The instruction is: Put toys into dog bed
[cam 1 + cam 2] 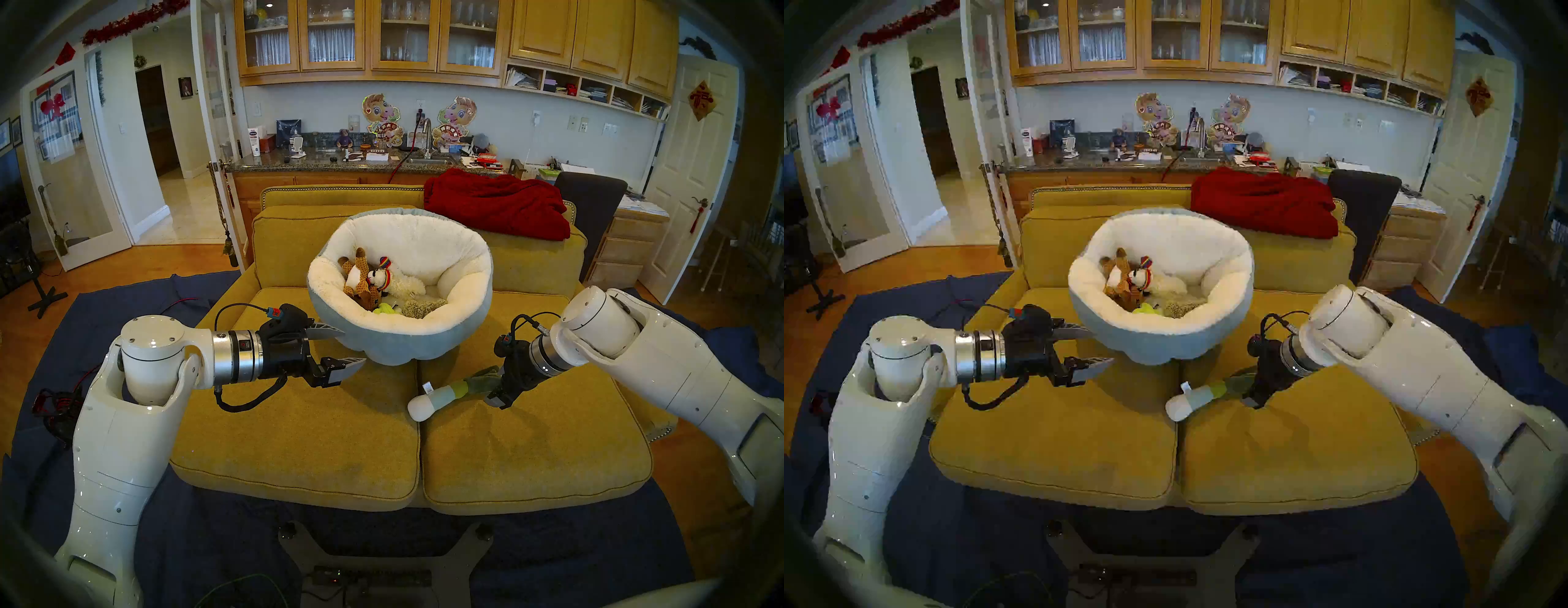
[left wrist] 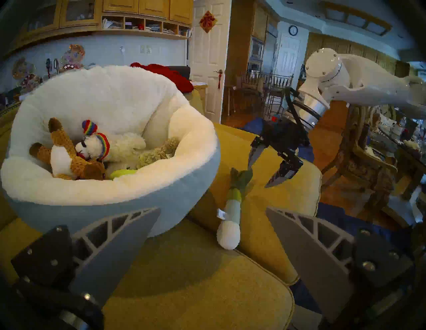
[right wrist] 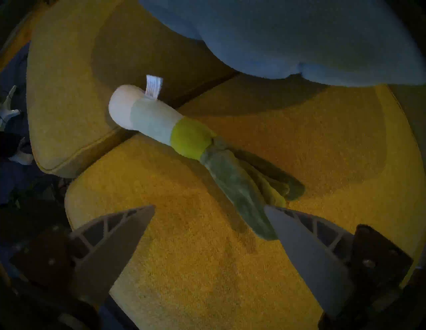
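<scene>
The bed (image 1: pixel 407 339) sits on the sofa (image 1: pixel 297 446), across the seam between the two seat cushions, with its back rim against the back cushions. A red blanket (image 1: pixel 496 204) lies over the sofa back, behind and to the right of the bed.

Four toys lie inside the bed, on its left and front side:
- The reindeer (image 1: pixel 360 280) lies at the left, legs up.
- The lamb (image 1: pixel 394 280) lies against the reindeer, on its right side.
- The cactus (image 1: pixel 387 310) lies at the front; only part of it shows above the rim.
- The grey animal (image 1: pixel 422 308) lies beside the cactus, to its right.

The leek (image 1: pixel 445 397) lies outside the bed, on the right seat cushion in front of the bed. Its white end rests at the seam; its green leaves point toward the right arm.

Left gripper (image 1: pixel 343 346): the fingers are spread wide and hold nothing. It hangs level, just left of the bed's outer wall. The upper finger overlaps the wall in the head view; contact cannot be confirmed.

Right gripper (image 2: pixel 260 170): the fingers are spread wide and hold nothing. It points steeply down over the leek's leaf end. In the right wrist view one fingertip (image 3: pixel 276 214) overlaps the leaf tips; the other stands apart over bare cushion.
</scene>
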Controlling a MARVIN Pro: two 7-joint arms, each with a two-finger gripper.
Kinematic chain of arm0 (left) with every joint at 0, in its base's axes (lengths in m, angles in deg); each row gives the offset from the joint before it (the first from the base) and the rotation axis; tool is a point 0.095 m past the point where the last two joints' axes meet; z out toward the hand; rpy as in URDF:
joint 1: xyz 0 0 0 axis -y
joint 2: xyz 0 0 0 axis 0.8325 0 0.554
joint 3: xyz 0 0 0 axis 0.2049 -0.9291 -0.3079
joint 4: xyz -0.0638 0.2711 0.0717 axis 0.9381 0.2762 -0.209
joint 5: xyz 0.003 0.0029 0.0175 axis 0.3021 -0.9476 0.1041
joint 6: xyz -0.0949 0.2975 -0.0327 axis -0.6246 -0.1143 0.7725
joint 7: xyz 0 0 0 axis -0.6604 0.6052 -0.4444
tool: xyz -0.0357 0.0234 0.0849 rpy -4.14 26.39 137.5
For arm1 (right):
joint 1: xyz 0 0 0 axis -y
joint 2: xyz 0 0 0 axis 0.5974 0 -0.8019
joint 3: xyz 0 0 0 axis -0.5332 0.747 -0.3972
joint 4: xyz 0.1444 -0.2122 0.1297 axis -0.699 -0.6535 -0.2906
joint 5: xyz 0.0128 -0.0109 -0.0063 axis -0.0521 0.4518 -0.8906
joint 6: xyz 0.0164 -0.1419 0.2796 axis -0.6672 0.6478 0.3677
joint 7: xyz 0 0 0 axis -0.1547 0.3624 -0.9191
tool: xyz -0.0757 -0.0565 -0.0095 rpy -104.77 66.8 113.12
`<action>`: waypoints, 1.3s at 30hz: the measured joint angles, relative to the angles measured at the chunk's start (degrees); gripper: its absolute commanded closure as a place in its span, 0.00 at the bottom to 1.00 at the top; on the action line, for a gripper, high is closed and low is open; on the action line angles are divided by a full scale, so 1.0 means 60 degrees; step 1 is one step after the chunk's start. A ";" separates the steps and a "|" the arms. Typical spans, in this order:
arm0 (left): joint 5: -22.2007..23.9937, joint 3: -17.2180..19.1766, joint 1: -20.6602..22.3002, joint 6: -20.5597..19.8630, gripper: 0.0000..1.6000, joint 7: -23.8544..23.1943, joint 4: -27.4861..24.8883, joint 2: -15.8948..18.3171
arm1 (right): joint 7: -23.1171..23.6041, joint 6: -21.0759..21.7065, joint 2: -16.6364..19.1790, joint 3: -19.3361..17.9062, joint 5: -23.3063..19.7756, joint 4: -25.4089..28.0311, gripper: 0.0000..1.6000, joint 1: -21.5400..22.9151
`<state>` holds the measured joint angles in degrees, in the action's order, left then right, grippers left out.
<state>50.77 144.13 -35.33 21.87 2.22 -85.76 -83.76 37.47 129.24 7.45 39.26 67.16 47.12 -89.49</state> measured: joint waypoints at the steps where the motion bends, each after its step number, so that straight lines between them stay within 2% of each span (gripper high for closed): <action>1: -0.0001 0.0001 0.0000 0.0000 0.00 -0.0001 0.0000 -0.0001 | 0.0014 -0.0032 0.0007 0.0002 0.0001 0.0000 0.00 -0.0003; 9: -0.0015 0.0007 0.0002 -0.0003 0.00 -0.0015 0.0000 -0.0013 | 0.0212 -0.0416 0.0116 0.0037 0.0063 -0.0007 0.00 -0.0039; 29: -0.0055 0.0022 0.0004 -0.0007 0.00 -0.0044 -0.0001 -0.0039 | 0.0283 -0.0575 0.0236 0.0046 0.0178 -0.0004 0.00 -0.0083; 39: -0.0073 0.0030 0.0004 -0.0007 0.00 -0.0061 -0.0001 -0.0054 | 0.0264 -0.0275 -0.0392 0.0046 0.0267 -0.0211 0.00 0.0211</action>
<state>50.34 144.30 -35.30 21.83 1.85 -85.76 -84.08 39.05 127.60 5.10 39.54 68.77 45.85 -88.23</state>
